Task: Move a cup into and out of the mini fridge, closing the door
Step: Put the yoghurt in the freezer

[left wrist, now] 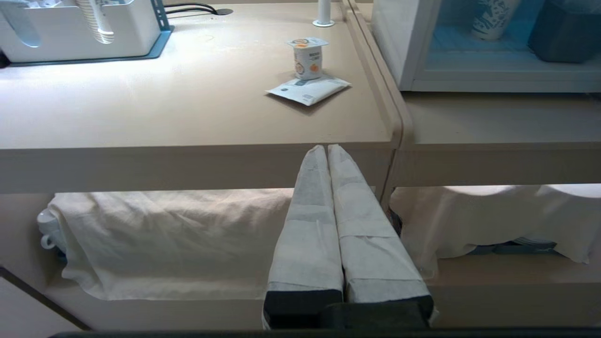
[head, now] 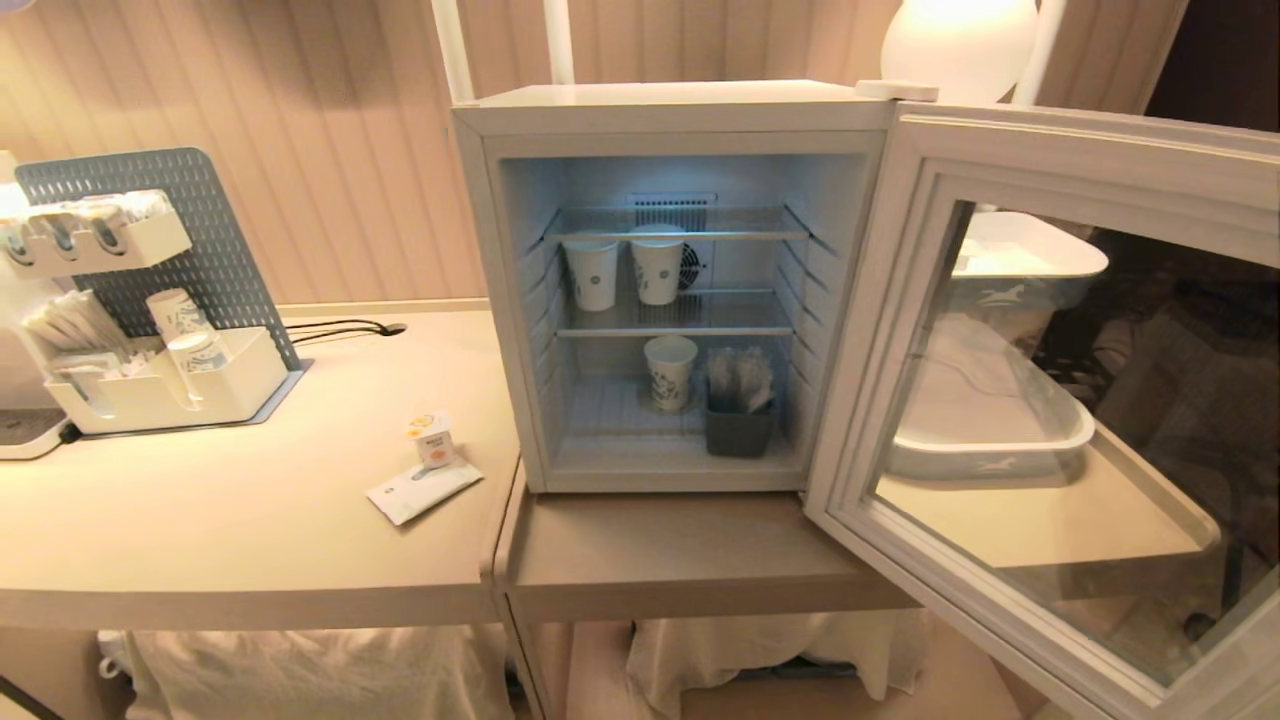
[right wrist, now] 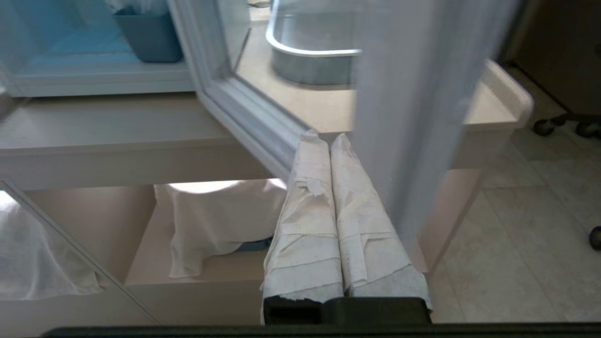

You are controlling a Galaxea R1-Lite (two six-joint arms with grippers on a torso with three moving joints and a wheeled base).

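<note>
Standing upright on the beige counter (head: 250, 520), the cup (head: 432, 440) is found left of the mini fridge (head: 680, 110), apart from it, its base touching a flat white sachet (head: 423, 490). The door (head: 1050, 400) is swung fully open to the right. Inside, two paper cups (head: 625, 270) are held on the middle wire shelf; a third paper cup (head: 670, 372) and a grey bin (head: 739, 425) are kept below. The left gripper (left wrist: 327, 148) is seen below the counter's front edge, fingers pressed together, nothing held. The right gripper (right wrist: 324, 137) is likewise closed and empty, near the door's lower frame.
</note>
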